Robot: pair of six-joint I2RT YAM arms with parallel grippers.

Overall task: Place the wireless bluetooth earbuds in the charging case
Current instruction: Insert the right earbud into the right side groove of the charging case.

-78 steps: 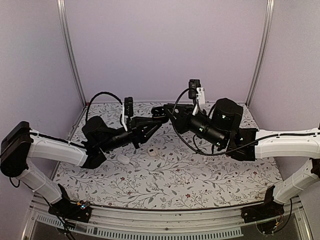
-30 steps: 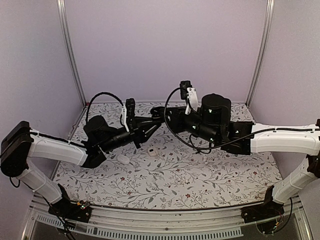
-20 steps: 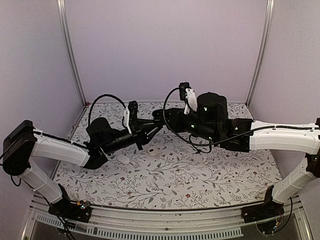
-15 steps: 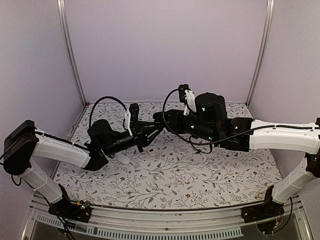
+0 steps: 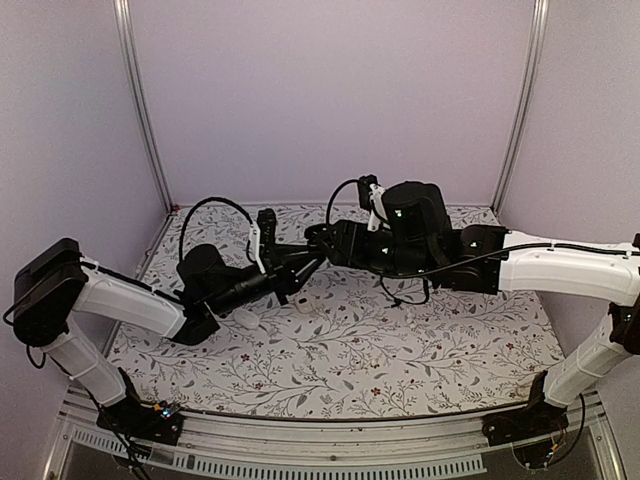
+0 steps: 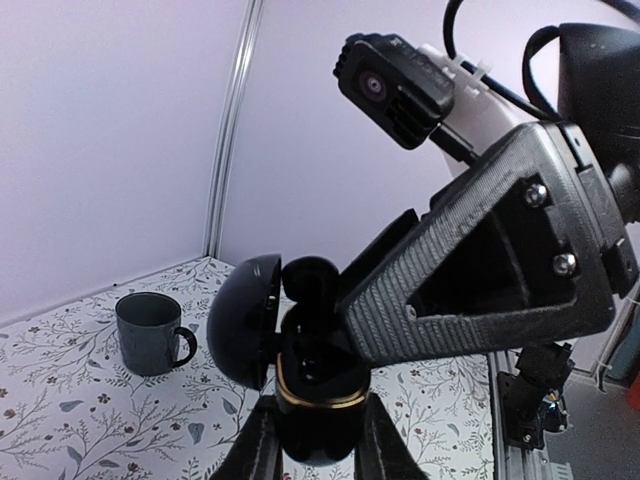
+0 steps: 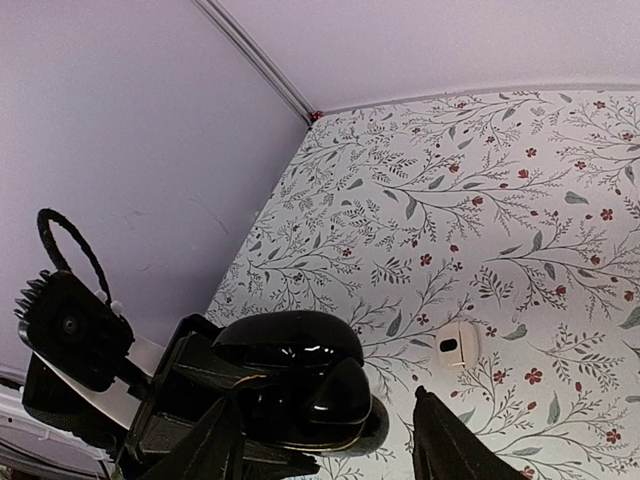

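Observation:
My left gripper [image 6: 320,445] is shut on the black charging case [image 6: 315,395], a gold-rimmed shell with its lid [image 6: 243,322] swung open to the left. A glossy black earbud [image 6: 310,280] stands in the case and sticks up above the rim. In the right wrist view the earbud [image 7: 338,395] sits in the case [image 7: 290,435] under the raised lid [image 7: 290,338]. My right gripper [image 7: 325,450] is open, its fingers [image 7: 215,450] spread either side of the case without holding anything. From above, both grippers meet over the back middle of the table, left gripper [image 5: 298,265], right gripper [image 5: 315,240].
A small white piece [image 5: 304,304] lies on the flowered table [image 5: 400,350] under the grippers, also seen as the white piece [image 7: 455,343]. A white oval object [image 5: 246,318] lies further left. A grey mug [image 6: 150,333] stands near the back wall.
My right gripper has moved down at the case and its fingers have spread apart. The left arm has shifted slightly down with the case still held.

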